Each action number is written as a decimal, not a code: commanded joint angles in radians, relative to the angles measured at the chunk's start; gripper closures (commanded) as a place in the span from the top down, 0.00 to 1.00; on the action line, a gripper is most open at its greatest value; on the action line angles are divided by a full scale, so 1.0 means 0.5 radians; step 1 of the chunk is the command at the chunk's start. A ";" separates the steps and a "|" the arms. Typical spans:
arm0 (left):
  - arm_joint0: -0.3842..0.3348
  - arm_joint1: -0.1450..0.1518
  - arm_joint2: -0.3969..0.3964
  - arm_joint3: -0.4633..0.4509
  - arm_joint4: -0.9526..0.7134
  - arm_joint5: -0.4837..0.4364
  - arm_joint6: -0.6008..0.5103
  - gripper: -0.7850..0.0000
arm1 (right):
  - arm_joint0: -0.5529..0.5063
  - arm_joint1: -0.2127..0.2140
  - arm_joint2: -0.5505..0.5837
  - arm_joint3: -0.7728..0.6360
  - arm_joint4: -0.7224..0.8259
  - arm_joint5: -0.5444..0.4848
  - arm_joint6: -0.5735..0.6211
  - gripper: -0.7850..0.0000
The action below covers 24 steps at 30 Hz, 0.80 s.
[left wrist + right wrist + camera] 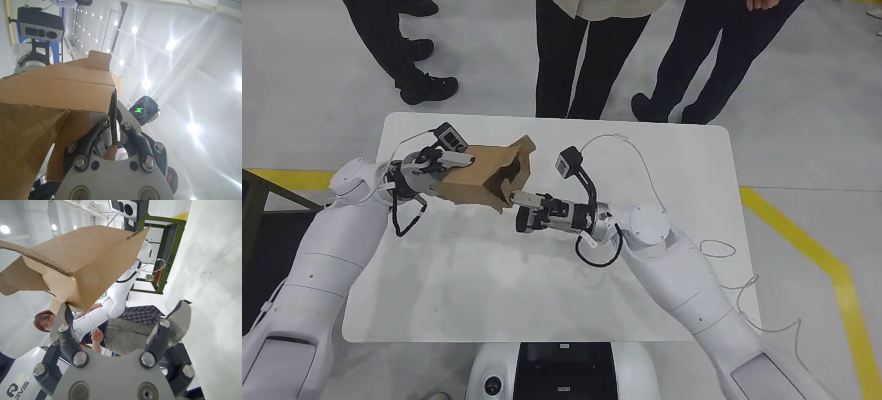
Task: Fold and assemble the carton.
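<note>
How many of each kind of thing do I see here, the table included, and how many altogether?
carton: 1
grippers: 2, the left gripper and the right gripper
table: 1
Total: 4

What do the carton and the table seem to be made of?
The carton looks like brown corrugated cardboard with a matt finish: fluting shows along its cut edges. The table has a smooth white top with a dull sheen, perhaps laminate or painted board; the look leaves that open.
</note>
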<state>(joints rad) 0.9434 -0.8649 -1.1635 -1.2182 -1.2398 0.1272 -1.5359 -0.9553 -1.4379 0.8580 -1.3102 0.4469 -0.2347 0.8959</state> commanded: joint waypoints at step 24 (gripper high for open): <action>-0.060 0.009 0.052 0.058 0.049 -0.028 0.000 0.00 | 0.036 -0.018 -0.001 0.003 -0.035 -0.021 -0.040 1.00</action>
<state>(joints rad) 0.9123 -0.8612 -1.1378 -1.1901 -1.2187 0.1163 -1.5359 -0.9346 -1.4480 0.8514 -1.3071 0.4278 -0.2414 0.8782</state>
